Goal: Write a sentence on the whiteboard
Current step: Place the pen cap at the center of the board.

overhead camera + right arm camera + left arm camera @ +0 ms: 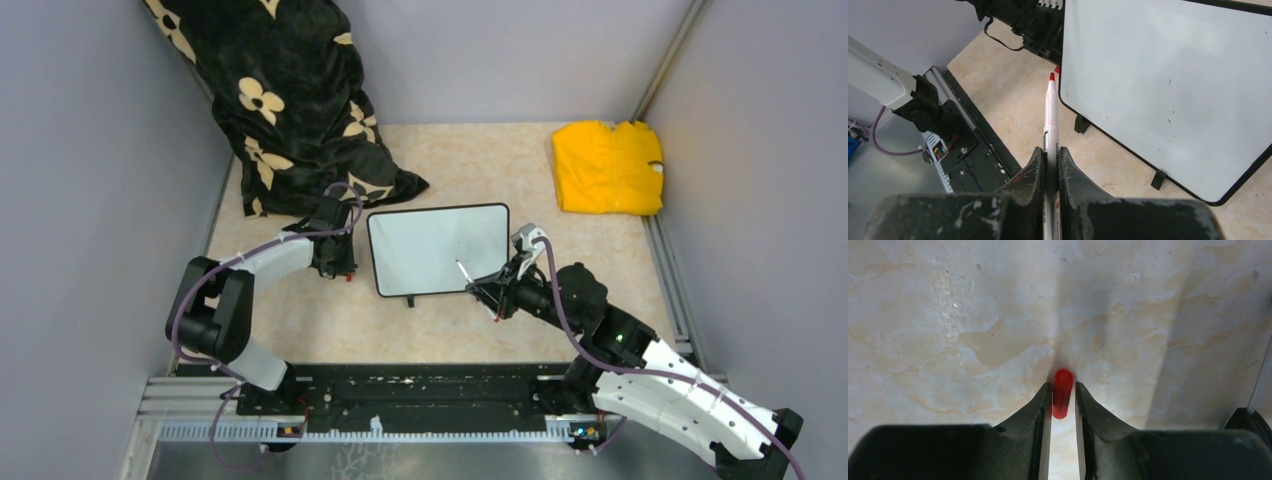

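The whiteboard (437, 248) lies flat mid-table, black-framed, its white face (1173, 75) bare but for tiny specks; the sentence is not in view. My right gripper (497, 285) is shut on a white marker (1051, 107) at the board's near right corner. The marker's uncapped red tip (1052, 76) points in over the board's white face, held above it. My left gripper (345, 272) is low over the table just left of the board. A red cap (1062, 392) sits between its fingertips (1063, 385), which stand slightly open with a thin gap beside the cap.
A black cloth with cream flowers (290, 100) is heaped at the back left, close behind my left arm. A folded yellow cloth (607, 167) lies at the back right. Grey walls close in three sides; a black rail (420, 400) runs along the near edge.
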You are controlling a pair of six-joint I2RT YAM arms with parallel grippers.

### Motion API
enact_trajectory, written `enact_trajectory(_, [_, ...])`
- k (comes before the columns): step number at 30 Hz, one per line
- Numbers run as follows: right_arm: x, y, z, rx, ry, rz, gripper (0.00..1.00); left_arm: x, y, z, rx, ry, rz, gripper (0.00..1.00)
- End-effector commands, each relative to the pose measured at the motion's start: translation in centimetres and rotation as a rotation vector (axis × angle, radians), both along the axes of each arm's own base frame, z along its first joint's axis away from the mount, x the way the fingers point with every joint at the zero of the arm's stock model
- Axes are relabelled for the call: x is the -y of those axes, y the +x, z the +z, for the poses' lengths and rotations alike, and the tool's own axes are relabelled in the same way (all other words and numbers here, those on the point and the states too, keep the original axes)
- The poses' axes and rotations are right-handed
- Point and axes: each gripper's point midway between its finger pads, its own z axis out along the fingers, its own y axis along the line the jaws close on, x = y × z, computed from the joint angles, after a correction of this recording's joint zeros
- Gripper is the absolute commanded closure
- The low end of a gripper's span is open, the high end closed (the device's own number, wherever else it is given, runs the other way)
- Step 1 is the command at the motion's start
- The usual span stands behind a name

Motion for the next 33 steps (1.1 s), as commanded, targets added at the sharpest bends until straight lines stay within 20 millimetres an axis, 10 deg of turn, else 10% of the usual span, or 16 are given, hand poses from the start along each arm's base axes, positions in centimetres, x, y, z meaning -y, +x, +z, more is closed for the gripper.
enact_trajectory(1, [0.0, 0.3, 2.0, 0.046, 0.033, -0.010, 1.00, 0.2, 0.2, -0.4, -0.014, -0.014, -0.002, 0.69])
enact_trajectory(13, [0.1, 0.0, 2.2, 0.038, 0.038, -0.007, 1.00, 0.1, 1.2, 3.0, 0.115, -0.068, 0.082, 0.41])
enact_trajectory(20, [0.2, -0.3, 3.5, 0.058, 0.043, 0.013, 1.00, -1.0, 2.8, 15.8, 0.543, -0.196, 0.151, 0.23])
enact_trajectory(27, [-1.4, 0.1, 6.1, 0.110, 0.127, 0.049, 1.00, 5.3, -0.9, 29.6, 1.030, -0.652, -0.235, 0.01])
enact_trajectory(33, [-3.9, 0.8, 7.0, 0.102, 0.162, 0.098, 1.00, 9.7, -3.6, 32.4, 0.986, -0.949, -0.437, 0.01])
